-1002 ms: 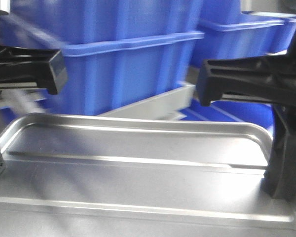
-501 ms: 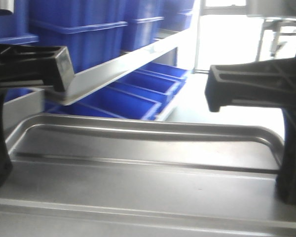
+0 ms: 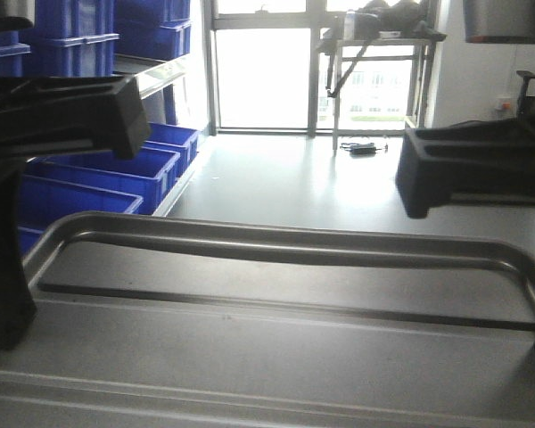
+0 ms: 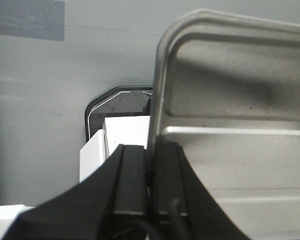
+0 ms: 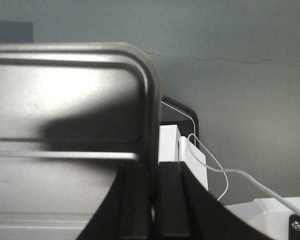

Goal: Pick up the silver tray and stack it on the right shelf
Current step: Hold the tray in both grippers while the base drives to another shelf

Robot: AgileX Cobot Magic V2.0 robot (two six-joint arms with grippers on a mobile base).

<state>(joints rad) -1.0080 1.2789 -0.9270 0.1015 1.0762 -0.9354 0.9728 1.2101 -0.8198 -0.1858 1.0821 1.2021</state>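
Silver tray [image 3: 276,348]: near edge cut off in your view
Left tool [image 4: 150,167]: clamped on left rim
Right tool [image 5: 152,187]: clamped on right rim

the floor [image 3: 285,178] is pale and glossy, bright with window glare. a steel-legged table [image 3: 374,40] stands on it far back by the windows, and a small dark thing [image 3: 364,148] lies just in front of its legs. blue bins [image 3: 98,169] sit low at the left; whether they touch the floor cannot be told. in the wrist views the floor is dull grey, with a thin crack [image 4: 105,30] and a darker rectangular patch [image 4: 27,20].
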